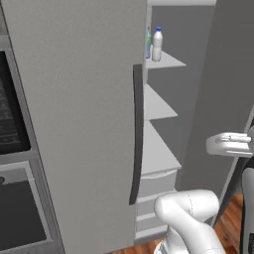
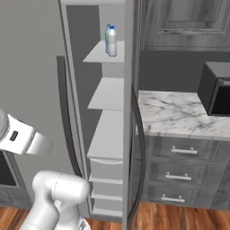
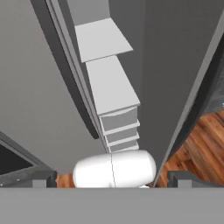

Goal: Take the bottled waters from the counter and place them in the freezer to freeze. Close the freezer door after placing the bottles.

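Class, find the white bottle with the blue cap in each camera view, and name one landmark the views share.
Left base view: white bottle stands on the top freezer shelf, upper right of centre.
Right base view: white bottle on the same top shelf, upper centre.
Hand view: not in it; lower shelves and drawers are in frame.
Shared landmark: the long dark door handle.

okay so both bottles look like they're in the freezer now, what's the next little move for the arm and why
Probably bring the open gripper to the outer face of the freezer door and start pushing it shut. Both bottled waters, the white bottle and the green-labelled bottle, already stand together on the top shelf, the gripper holds nothing, and the door still stands wide open.
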Available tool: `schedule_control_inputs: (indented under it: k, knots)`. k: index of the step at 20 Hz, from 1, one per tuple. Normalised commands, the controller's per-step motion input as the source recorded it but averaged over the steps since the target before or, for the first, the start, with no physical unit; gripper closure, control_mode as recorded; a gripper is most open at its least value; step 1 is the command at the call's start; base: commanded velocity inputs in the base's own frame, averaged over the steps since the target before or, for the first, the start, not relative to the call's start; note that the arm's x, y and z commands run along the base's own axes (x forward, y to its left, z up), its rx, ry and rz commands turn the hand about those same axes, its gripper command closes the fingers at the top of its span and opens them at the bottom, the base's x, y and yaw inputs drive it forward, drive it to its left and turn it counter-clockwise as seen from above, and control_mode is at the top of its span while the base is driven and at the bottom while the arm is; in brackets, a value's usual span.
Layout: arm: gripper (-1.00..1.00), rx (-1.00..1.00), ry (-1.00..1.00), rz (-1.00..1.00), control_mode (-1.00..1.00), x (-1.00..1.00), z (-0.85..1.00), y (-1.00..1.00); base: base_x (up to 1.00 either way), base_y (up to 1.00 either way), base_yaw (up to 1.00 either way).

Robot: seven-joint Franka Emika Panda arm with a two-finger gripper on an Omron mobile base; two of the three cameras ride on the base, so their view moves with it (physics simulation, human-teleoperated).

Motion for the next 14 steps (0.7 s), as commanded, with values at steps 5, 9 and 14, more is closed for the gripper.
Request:
schedule_control_inputs:
  k: [5,9,14]
  knots:
    - [-1.0,0.0,0.0,0.0,1.0,0.0,0.0,0.0,-0.19,-0.15,0.13]
    - [-1.0,0.0,0.0,0.0,1.0,0.0,0.0,0.0,-0.37,-0.18,0.18]
    - [-1.0,0.0,0.0,0.0,1.0,0.0,0.0,0.0,-0.66,-0.03,0.12]
